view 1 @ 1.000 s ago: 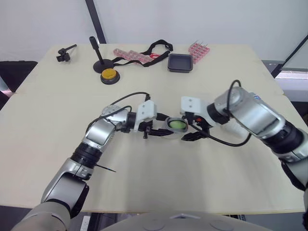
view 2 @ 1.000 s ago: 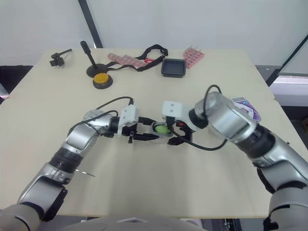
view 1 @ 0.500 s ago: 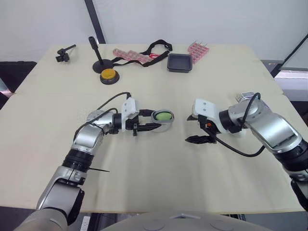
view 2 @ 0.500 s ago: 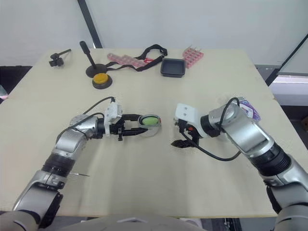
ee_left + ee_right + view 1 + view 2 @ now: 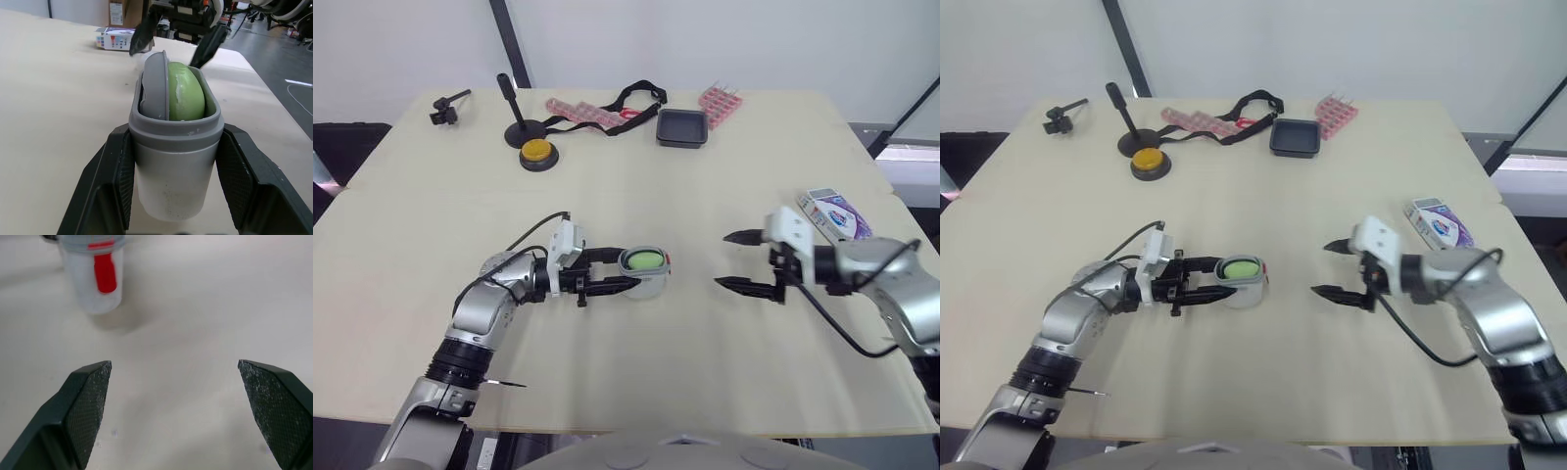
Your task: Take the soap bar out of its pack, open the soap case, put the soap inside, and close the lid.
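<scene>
A translucent soap case (image 5: 646,277) with a grey rim sits on the table with its mouth facing up. A green soap bar (image 5: 185,93) lies inside it, next to a grey lid piece (image 5: 155,88) standing on edge. My left gripper (image 5: 631,271) is shut on the case, one finger on each side. My right gripper (image 5: 722,259) hovers open and empty, a short way to the right of the case. The case's red latch (image 5: 104,273) faces it. The white and purple soap pack (image 5: 834,212) lies at the table's right edge.
Along the far edge are a black tray (image 5: 681,127), pink blister packs (image 5: 579,111), a black strap (image 5: 628,96), a yellow button (image 5: 536,152), a black stand (image 5: 514,117) and a small clamp (image 5: 445,106). Bare tabletop lies between the grippers and in front.
My right gripper pulled away from the case to the right and now hangs apart from it. My left gripper drew the case left and nearer, still holding it.
</scene>
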